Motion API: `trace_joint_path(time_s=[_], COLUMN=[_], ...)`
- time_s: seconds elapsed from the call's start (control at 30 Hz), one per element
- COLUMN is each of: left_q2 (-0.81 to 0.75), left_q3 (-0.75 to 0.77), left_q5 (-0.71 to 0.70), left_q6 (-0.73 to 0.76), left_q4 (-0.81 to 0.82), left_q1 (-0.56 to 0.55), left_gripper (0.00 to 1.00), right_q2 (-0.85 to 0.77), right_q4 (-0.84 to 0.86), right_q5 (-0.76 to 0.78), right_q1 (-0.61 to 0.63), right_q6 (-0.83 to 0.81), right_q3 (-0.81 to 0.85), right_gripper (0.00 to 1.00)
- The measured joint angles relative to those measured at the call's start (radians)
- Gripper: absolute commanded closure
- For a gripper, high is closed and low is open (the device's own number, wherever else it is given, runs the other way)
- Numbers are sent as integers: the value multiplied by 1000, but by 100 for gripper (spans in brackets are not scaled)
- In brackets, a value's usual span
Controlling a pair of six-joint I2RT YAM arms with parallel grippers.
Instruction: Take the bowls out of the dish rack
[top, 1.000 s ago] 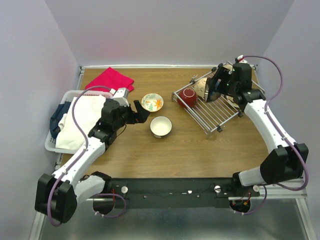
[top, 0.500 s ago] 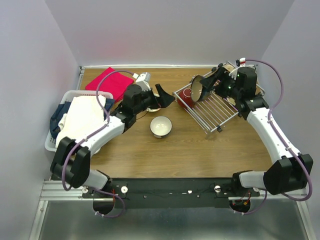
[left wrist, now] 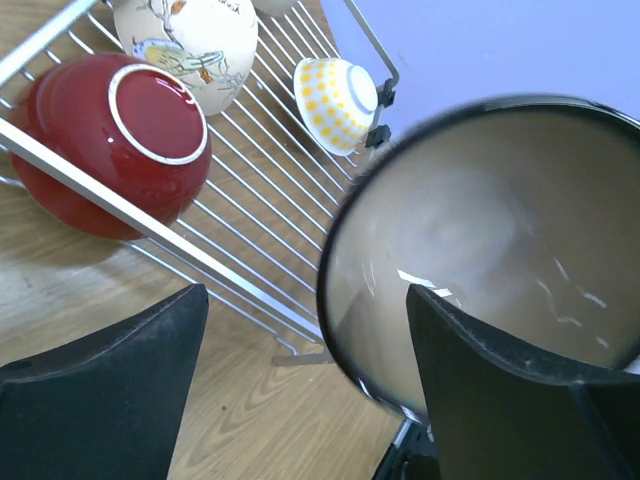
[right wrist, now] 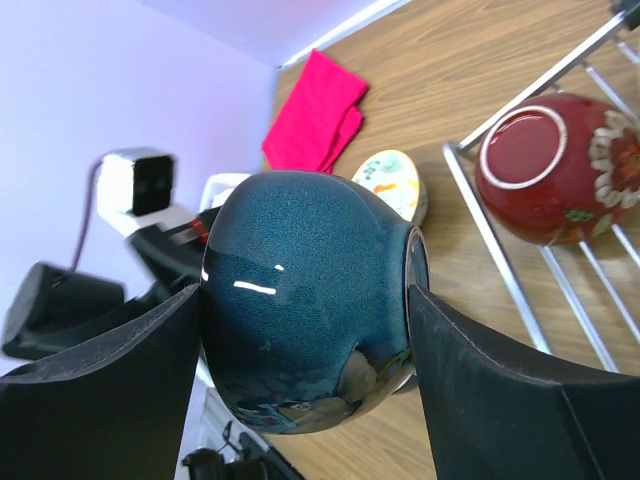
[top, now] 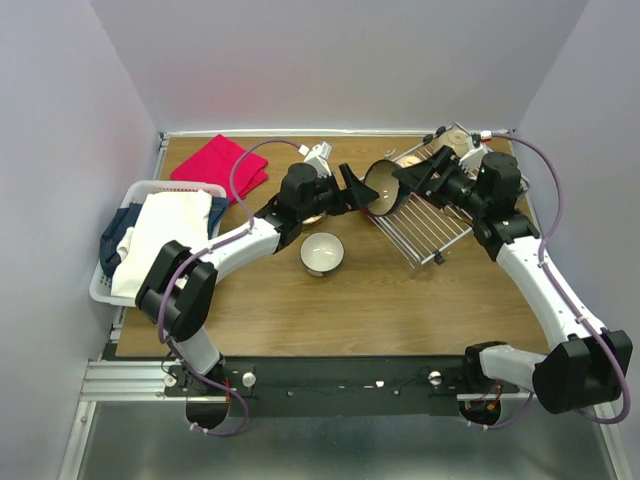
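Right gripper (right wrist: 305, 300) clamps teal bowl (top: 381, 190) tipped on side, in air at rack's (top: 432, 228) left edge. Left gripper (top: 350, 184) spread wide, facing bowl's mouth; contact unclear. In rack, bottoms showing: red bowl (left wrist: 110, 140), cream bowl (left wrist: 186, 38), dotted bowl (left wrist: 335, 102). On table (top: 300, 310): white bowl (top: 322, 252), floral bowl (right wrist: 392, 180) near left gripper. Red cloth (top: 220, 165), basket (top: 105, 288) far left.

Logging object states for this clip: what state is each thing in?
blue bowl: held clear of the rack, tipped sideways.
right gripper: fingers shut on the blue bowl.
left gripper: open, close to the blue bowl.
red bowl: upside down in the rack.
yellow dotted bowl: tipped over in the rack.
white bowl: upright on the table, empty.
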Motion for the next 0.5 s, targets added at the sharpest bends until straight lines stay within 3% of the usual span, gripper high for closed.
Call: trace_joint_path(time_s=[0.17, 0.27, 0.3, 0.4, 0.5], left_q2=[58, 81, 85, 87, 86], left_q3=[14, 14, 14, 14, 15], left_q5=[11, 24, 32, 45, 51], left_q6=[-54, -93, -106, -134, -183], left_q4=[21, 37, 51, 72, 84], left_q1=[-11, -15, -16, -18, -12], left_gripper=[39, 62, 77, 99, 100], right_q2=[-18, -23, -24, -24, -31], right_q4=[63, 87, 87, 97, 116], right_q5=[-42, -51, -51, -56, -73], right_q1=[0, 0, 0, 0, -6], right_q6=[46, 61, 63, 71, 74], right_q3=[-50, -74, -79, -96, -106], right_gripper=[82, 82, 82, 80, 70])
